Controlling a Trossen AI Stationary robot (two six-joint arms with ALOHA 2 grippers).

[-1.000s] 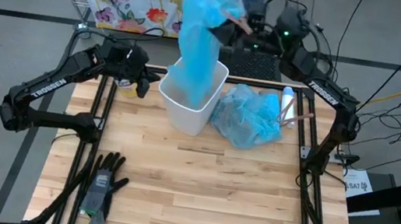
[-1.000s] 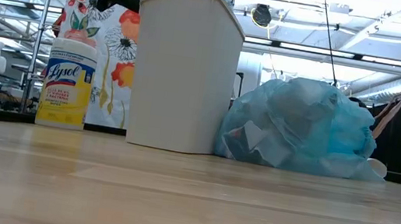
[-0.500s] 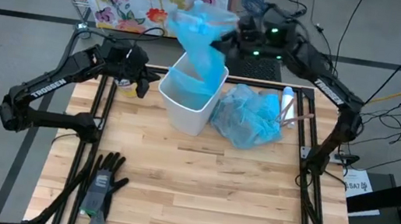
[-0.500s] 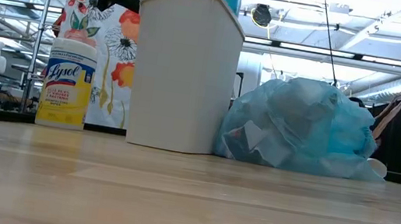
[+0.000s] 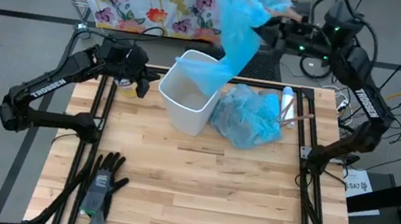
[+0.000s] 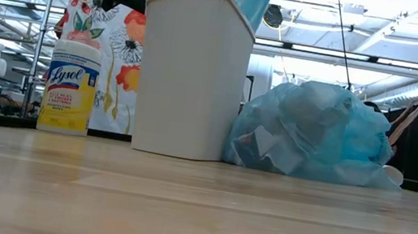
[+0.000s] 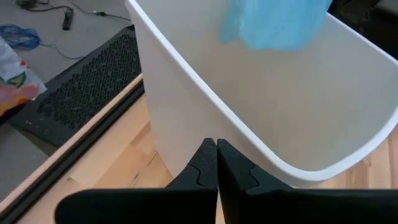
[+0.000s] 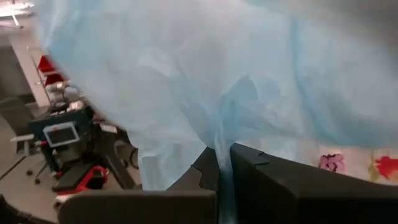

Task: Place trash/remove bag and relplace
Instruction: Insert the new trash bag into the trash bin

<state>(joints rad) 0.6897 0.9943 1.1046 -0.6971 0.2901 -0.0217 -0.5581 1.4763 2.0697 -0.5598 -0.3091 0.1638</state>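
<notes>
Replacement step: a fresh blue bag [image 5: 240, 23] is being held above the white bin [image 5: 190, 93] by the right gripper [image 5: 289, 16], fingers pinched on it. Left gripper [image 7: 216, 163], closed empty, is being kept beside the bin. Full trash bag [image 5: 251, 115] is lying just beside the bin. Next, the bag mouth needs lowering over the rim.

The high view looks down at a slant on the whole table [image 5: 197, 190], with the white bin [image 5: 187, 98] near its far edge. The low view sits at tabletop height on the near side of the bin [image 6: 190, 73], facing level across the wood into the room; both views share the bin and the filled blue bag [image 6: 313, 136] beside it. The left wrist view looks from very close at the bin's [image 7: 280, 112] rim and inside. The right wrist view is pressed against blue plastic film [image 8: 205, 81], the room dim beyond.
</notes>
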